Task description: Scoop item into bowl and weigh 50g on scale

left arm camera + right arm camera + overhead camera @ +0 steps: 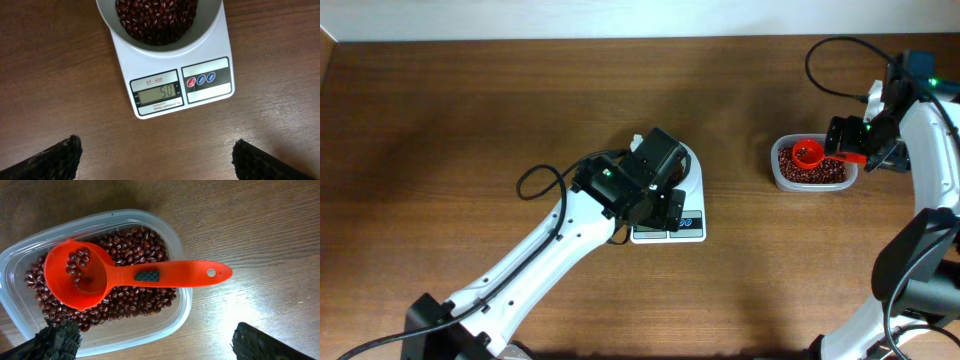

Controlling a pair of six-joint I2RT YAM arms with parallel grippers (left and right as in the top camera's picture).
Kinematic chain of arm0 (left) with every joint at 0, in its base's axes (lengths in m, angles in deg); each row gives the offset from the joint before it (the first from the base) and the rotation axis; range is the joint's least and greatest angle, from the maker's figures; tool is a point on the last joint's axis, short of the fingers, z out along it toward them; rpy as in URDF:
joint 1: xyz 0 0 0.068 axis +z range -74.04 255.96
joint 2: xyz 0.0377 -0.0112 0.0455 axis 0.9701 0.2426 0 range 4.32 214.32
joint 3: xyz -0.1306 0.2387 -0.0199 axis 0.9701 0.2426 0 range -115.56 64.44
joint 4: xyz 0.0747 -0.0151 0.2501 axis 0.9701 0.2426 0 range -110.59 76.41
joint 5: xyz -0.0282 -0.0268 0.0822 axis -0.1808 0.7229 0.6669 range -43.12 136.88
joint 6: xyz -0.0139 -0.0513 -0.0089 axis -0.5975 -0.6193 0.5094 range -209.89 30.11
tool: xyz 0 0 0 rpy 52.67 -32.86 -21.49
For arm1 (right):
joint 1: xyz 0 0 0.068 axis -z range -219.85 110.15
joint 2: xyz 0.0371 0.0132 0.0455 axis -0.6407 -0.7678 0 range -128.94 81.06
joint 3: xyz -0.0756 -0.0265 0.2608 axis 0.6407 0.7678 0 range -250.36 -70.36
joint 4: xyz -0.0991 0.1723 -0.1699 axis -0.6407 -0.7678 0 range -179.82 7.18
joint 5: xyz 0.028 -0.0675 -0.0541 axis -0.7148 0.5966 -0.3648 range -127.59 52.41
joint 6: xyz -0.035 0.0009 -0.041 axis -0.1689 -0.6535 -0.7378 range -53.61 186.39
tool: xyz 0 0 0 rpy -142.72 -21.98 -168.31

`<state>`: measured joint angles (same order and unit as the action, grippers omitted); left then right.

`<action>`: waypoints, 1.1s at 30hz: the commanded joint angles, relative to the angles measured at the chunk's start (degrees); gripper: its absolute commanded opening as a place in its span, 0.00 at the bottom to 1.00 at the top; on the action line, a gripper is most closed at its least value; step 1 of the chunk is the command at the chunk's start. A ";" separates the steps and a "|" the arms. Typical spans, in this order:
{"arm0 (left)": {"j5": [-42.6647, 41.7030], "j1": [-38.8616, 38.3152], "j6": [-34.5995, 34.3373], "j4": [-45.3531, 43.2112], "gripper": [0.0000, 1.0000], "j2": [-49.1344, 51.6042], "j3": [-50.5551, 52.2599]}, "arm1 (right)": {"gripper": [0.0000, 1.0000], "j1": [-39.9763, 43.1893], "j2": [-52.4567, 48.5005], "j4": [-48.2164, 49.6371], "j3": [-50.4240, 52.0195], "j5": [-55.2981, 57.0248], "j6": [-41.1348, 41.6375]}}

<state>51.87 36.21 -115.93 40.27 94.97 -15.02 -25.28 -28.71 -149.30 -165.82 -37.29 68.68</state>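
The white bowl (200,35) holds dark reddish-brown beans (155,20) and sits on the white scale (165,95), whose display reads 50. In the overhead view my left arm covers most of the bowl (692,165) and the scale (692,232). My left gripper (157,157) is open and empty, above the scale. An orange scoop (100,275) lies in the clear tub (175,315) on the beans (140,245), with a few beans in its cup. My right gripper (155,342) is open and empty, above the tub's right end.
The clear tub (810,182) stands on the right side of the brown wooden table (470,120). A black cable (535,180) loops off my left arm. Another cable (835,60) arcs at the back right.
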 commanded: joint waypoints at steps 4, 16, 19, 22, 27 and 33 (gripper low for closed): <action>0.85 -0.22 -0.48 0.04 0.99 0.31 -0.72 | 0.99 -0.35 0.74 -0.20 -0.59 -0.52 -0.39; 0.85 -0.24 -0.48 0.04 0.99 0.31 -0.72 | 0.99 -0.35 0.74 -0.17 -0.59 -0.52 -0.39; 0.85 -0.24 -0.48 0.07 0.99 0.31 -0.72 | 0.99 -0.35 0.74 -0.20 -0.59 -0.52 -0.39; 0.85 -0.24 -0.48 0.04 0.99 0.31 -0.72 | 0.99 -0.35 0.74 -0.20 -0.59 -0.52 -0.39; 0.85 -0.24 -0.48 0.07 0.99 0.31 -0.72 | 0.99 -0.90 3.10 -0.17 -0.57 -0.52 -0.39; 0.85 -0.24 -0.48 0.04 0.99 0.31 -0.72 | 0.99 -6.36 30.38 -0.22 -0.33 -0.52 -0.39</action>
<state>51.87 36.21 -115.93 40.27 94.97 -15.02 -31.36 -2.94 -149.47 -165.95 -37.71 68.72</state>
